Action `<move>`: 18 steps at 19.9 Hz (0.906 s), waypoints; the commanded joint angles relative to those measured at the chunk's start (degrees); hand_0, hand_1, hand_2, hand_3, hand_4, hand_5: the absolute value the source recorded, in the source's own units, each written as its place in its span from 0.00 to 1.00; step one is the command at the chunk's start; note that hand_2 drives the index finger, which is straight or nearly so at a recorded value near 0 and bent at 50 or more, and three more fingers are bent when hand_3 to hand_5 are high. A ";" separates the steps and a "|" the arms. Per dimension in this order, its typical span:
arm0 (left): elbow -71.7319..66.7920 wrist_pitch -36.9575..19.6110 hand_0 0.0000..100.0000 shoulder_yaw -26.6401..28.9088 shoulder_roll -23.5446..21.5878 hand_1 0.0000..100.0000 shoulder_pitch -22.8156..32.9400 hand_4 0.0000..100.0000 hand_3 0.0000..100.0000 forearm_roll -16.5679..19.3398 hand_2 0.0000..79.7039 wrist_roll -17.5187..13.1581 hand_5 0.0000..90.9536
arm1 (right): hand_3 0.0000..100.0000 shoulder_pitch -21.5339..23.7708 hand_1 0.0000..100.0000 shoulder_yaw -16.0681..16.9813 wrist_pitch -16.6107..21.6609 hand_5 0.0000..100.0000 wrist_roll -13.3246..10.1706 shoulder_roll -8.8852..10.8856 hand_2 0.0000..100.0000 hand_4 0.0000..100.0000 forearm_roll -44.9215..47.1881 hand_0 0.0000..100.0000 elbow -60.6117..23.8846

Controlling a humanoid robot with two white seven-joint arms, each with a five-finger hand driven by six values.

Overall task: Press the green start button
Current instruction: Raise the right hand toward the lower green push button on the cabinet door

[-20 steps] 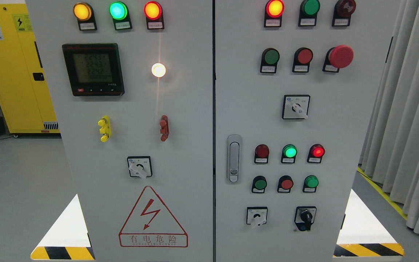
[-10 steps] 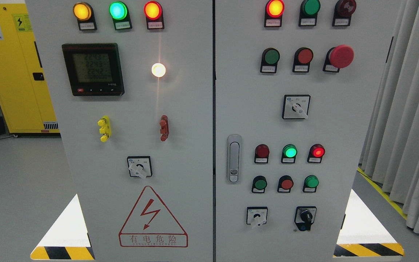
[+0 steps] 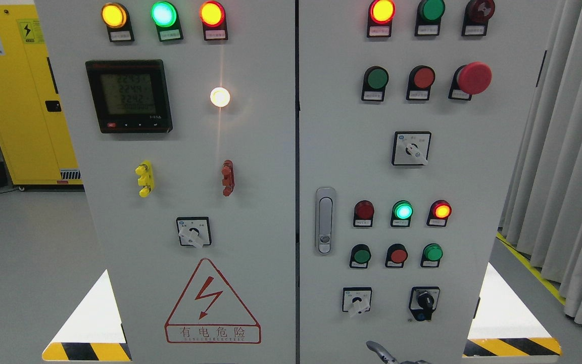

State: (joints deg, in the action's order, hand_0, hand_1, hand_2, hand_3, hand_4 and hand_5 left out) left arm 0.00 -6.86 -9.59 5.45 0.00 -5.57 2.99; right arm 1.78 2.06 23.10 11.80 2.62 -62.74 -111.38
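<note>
Grey curtains (image 3: 569, 151) hang at the frame's right, beside a pale metal control cabinet (image 3: 271, 151). Its lower left door bears a red lightning triangle (image 3: 212, 301) reading "有电危险". Round green push buttons sit at upper right (image 3: 376, 78) and lower right (image 3: 360, 256), (image 3: 432, 252). At bottom centre a metallic hand (image 3: 383, 352) barely shows; whether its fingers are apart or together cannot be told.
</note>
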 commanded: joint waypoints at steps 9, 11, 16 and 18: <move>1.58 -0.08 0.12 -0.07 0.62 0.56 -1.67 0.00 0.00 0.03 0.00 0.00 0.00 | 0.72 -13.19 0.66 -0.04 -0.34 0.70 0.86 1.77 0.02 0.76 -3.97 0.38 3.01; 1.58 -0.08 0.12 -0.07 0.62 0.56 -1.67 0.00 0.00 0.03 0.00 0.00 0.00 | 0.72 -14.86 0.66 -0.12 -0.34 0.70 0.95 1.77 0.01 0.76 -3.97 0.39 4.77; 1.58 -0.08 0.12 -0.07 0.62 0.56 -1.67 0.00 0.00 0.03 0.00 0.00 0.00 | 0.71 -16.72 0.66 -0.12 -0.34 0.69 1.12 1.77 0.00 0.75 -3.97 0.40 7.94; 1.58 -0.08 0.12 -0.07 0.62 0.56 -1.67 0.00 0.00 0.03 0.00 0.00 0.00 | 0.71 -17.24 0.66 -0.21 -0.34 0.69 1.12 1.77 0.00 0.75 -3.97 0.41 8.11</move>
State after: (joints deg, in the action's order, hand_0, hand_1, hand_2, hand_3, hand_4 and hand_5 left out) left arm 0.00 -6.94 -9.65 5.94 0.00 -5.54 2.99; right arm -12.91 1.07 22.74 12.86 4.01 -66.52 -107.76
